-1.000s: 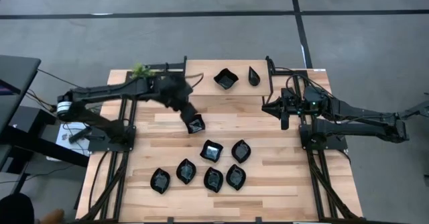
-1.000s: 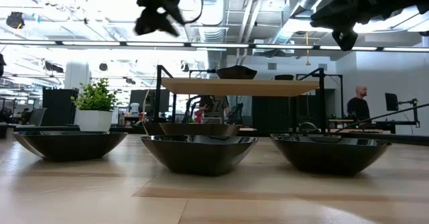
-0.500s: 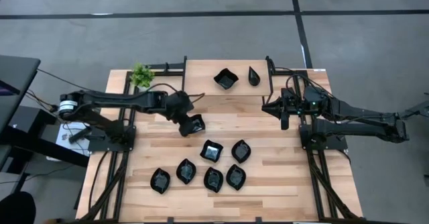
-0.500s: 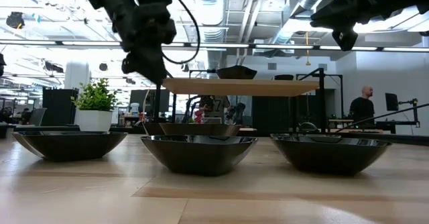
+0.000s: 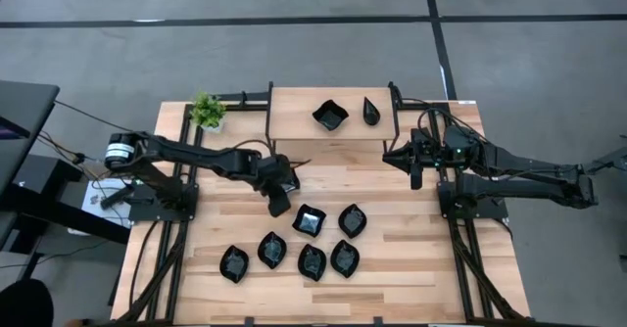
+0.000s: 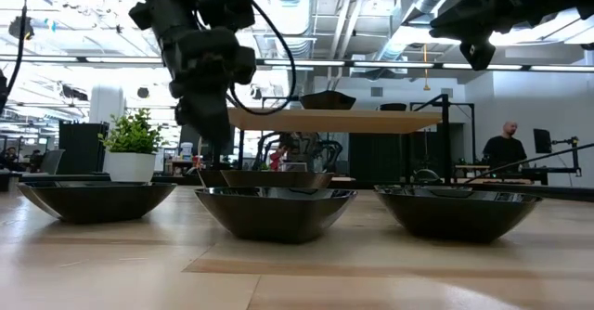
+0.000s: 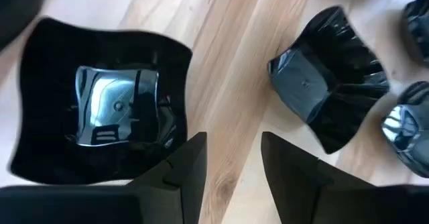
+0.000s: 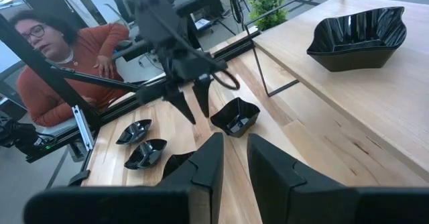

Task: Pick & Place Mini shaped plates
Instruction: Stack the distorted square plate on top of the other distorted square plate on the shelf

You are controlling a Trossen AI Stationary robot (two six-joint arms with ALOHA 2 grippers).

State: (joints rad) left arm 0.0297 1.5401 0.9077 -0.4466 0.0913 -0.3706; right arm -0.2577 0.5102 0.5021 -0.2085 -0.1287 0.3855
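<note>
**Left gripper above a wavy square plate, plate just off to one side**

- Left gripper [image 5: 280,202]: low over the table's middle, fingers spread and holding nothing. In the right wrist view its two fingers [image 8: 182,104] point down at the wood, clear of any plate.
- Wavy square plate [image 7: 100,110]: flat on the table just beside the left gripper and not touching it. In the high view this plate [image 5: 285,179] shows partly under the wrist, on the shelf side of the fingertips. No marked long axis; any edge would serve.
- Second square plate [image 5: 309,219]: just beyond the fingertips on the other side, heading the cluster of plates [image 5: 312,260] near the table's front edge.
- Raised shelf [image 5: 294,107]: carries a square plate [image 5: 330,115] and a teardrop plate [image 5: 370,111].
- Right gripper [image 5: 415,175]: waiting beside the shelf's right end, fingers partly apart and empty, well apart from the floor-level plates.
- Judgement: the left arm is much the nearer; a short shift would bring a finger over a rim.
</note>
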